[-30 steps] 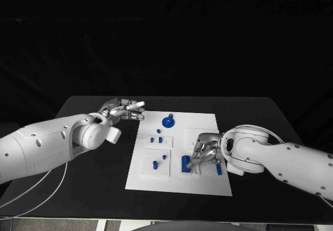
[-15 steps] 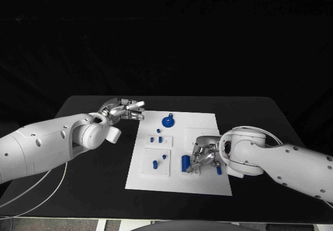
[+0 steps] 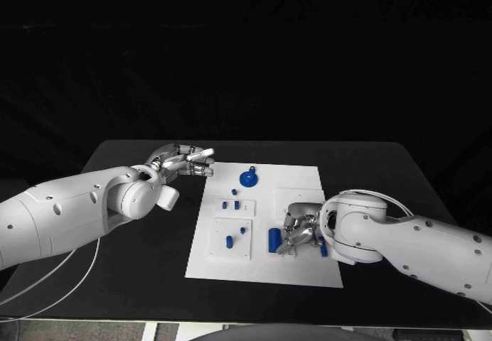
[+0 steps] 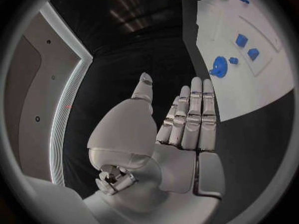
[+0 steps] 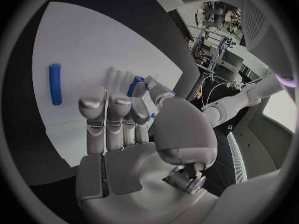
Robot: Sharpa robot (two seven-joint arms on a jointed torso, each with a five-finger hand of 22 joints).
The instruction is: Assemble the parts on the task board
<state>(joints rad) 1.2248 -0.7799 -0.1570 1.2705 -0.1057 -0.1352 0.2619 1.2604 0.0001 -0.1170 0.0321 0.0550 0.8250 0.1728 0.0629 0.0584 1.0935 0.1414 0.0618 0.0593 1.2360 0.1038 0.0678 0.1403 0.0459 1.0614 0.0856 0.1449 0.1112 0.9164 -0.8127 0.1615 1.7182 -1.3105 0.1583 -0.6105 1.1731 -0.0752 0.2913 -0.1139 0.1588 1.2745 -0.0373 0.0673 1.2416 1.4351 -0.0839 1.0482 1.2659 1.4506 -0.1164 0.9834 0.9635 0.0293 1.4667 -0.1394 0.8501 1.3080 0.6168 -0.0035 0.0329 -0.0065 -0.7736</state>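
Two hands: right hand fingers closed but empty above task board near its right edge; left hand flat, fingers together, idle off board's far-left corner.

The black table carries the white task board, which lies flat in its middle with its long sides running away from the robot. Dark tabletop shows on every side of the board, a wide band to the left and right and narrower strips at the near and far edges. A thin pale cable trails across the table's near left corner. The board's white surface also shows beside the black tabletop in the left wrist view.
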